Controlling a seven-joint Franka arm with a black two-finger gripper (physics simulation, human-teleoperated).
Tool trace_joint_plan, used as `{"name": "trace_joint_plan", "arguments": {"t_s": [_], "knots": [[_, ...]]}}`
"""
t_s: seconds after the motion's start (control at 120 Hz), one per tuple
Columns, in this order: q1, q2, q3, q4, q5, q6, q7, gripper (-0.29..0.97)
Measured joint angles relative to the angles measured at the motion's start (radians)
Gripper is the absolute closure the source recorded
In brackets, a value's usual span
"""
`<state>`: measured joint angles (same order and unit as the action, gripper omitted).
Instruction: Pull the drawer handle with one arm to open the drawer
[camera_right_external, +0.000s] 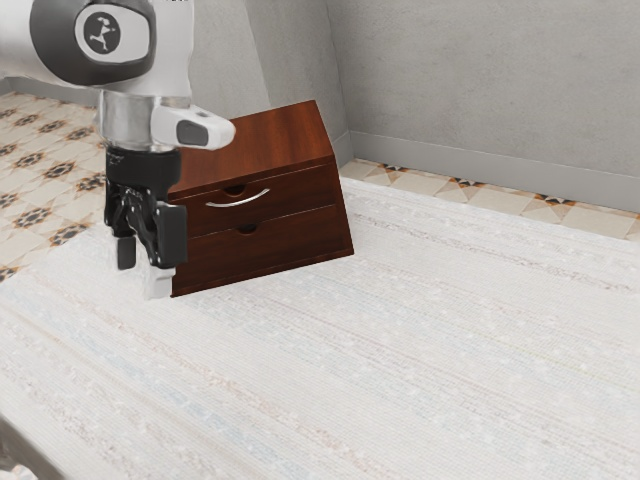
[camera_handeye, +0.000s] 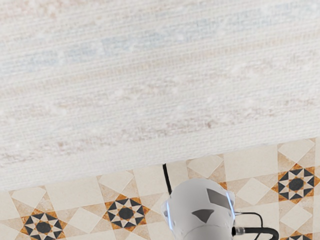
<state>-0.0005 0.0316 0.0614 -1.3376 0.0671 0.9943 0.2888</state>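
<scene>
Plenty of bare table (camera_right_external: 420, 380) lies open in front and to the exterior view's right. Your gripper (camera_right_external: 145, 263) hangs with its fingers apart, holding nothing, just off the wooden cabinet's (camera_right_external: 290, 140) near corner. Beyond it, the curved handle (camera_right_external: 238, 199) sits on the top drawer (camera_right_external: 300, 190), which looks closed.

Dark wood cabinet (camera_right_external: 290, 130); upper drawer (camera_right_external: 300, 190) shut, curved silver handle (camera_right_external: 238, 199) on front.

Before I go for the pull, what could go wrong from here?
The end effector hangs by a corner of the cabinet, at the exterior view's left of the silver handle, pointing at the table; a sideways sweep could knock the cabinet. The handle is thin and bows little from the upper drawer, so a grasp may slip.
</scene>
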Motion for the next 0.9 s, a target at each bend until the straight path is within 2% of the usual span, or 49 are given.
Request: {"name": "trace_joint_plan", "arguments": {"t_s": [0.1, 0.133, 0.183, 0.267, 0.375, 0.442, 0.5, 0.642, 0.742, 0.9], "knots": [[0.081, 0.022, -0.005, 0.001, 0.006, 0.166, 0.075, 0.0], [0.12, 0.036, -0.01, 0.006, 0.042, 0.216, 0.098, 0.0], [0.156, 0.067, -0.022, 0.011, 0.139, 0.279, 0.13, 0.0], [0.11, 0.115, -0.035, 0.025, 0.272, 0.369, 0.171, 0.0], [0.069, 0.151, -0.054, 0.031, 0.348, 0.472, 0.216, 0.02], [0.076, 0.204, -0.055, 0.036, 0.375, 0.519, 0.233, 0.07], [0.085, 0.255, -0.057, 0.069, 0.39, 0.552, 0.242, 0.17], [0.121, 0.327, -0.078, 0.147, 0.402, 0.613, 0.254, 0.36], [0.215, 0.352, -0.192, 0.159, 0.407, 0.658, 0.259, 0.43], [0.281, 0.376, -0.231, 0.174, 0.404, 0.722, 0.265, 0.47]]}}
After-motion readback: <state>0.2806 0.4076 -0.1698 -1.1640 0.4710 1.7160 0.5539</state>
